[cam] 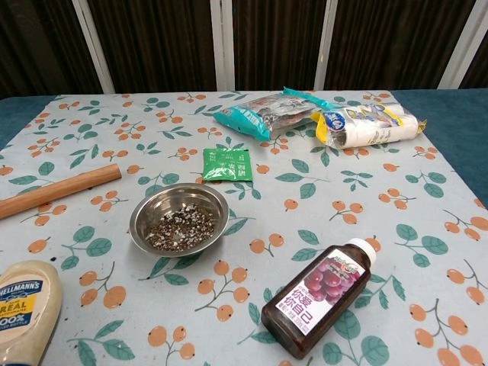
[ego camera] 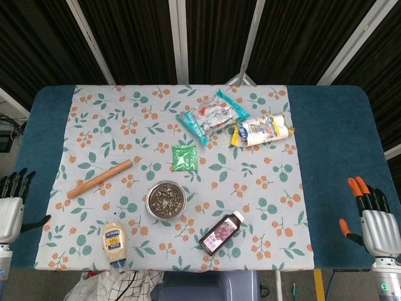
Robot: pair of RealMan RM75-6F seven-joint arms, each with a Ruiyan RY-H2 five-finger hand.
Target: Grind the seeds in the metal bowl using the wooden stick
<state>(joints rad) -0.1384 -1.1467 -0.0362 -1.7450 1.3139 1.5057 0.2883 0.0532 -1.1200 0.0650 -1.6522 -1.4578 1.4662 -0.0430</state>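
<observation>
- Grinding hasn't started as far as we can tell: the stick [ego camera: 99,179] lies flat on the tablecloth [ego camera: 263,150], up and to the left of the bowl [ego camera: 166,200], well apart from it and touching nothing.
- Seeds [cam: 181,226] sit in a loose heap in the bowl and look whole and chunky to us, not powder.
- Our left hand [ego camera: 11,210] hangs off the table edge, far left of the bowl, fingers spread and holding nothing.
- Our right hand [ego camera: 372,219] is the same deal far to the bowl's right, fingers apart, nothing in it. The chest view shows neither hand.
- Other stuff around the bowl: mayo bottle [ego camera: 113,241] just below-left, juice bottle [ego camera: 221,232] below-right, green packet [ego camera: 184,157] right above, snack bags [ego camera: 213,116] further up.
- Pretty much everything is left: we'd guess reach for the stick, pick it up, bring it to the bowl, then mash.
</observation>
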